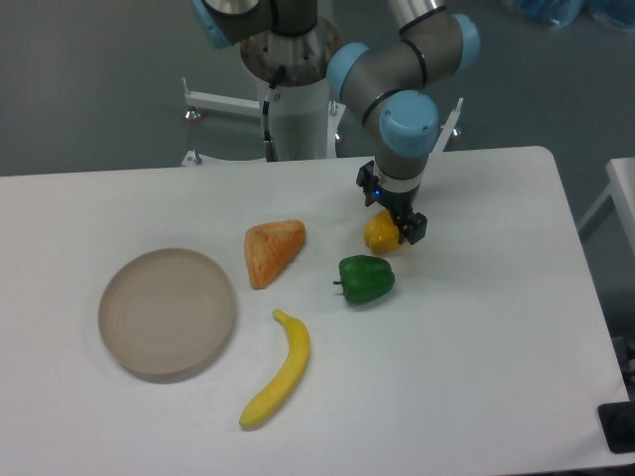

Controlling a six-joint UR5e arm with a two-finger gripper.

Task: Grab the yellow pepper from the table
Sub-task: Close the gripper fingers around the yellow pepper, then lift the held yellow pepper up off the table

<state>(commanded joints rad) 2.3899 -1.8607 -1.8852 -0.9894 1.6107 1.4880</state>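
— What are you seeing at the tool (394, 220) right now?

— I'm looking at it hanging low over the far middle of the white tabletop (476, 347), its dark fingers (413, 227) open over the yellow pepper (379, 234). The pepper is a small, lumpy, glossy piece, and it's lying on the tabletop surface as far as I can judge. Whether the fingers are still above it or around it, and whether they are actually pressing on it, I cannot tell from this angle.

— And what's lying around it?

— Just in front of it I'm seeing the green pepper (366, 280), shiny and rounded with a short dark stem pointing left; the two are near but apart. To the left, an orange wedge (273, 251) with a rough, grainy face is lying flat. Nearer to me a long smooth banana (279, 371) is curving from top to lower left. At the far left a round, shallow, matte beige plate (167, 313) is sitting — well apart from the peppers.
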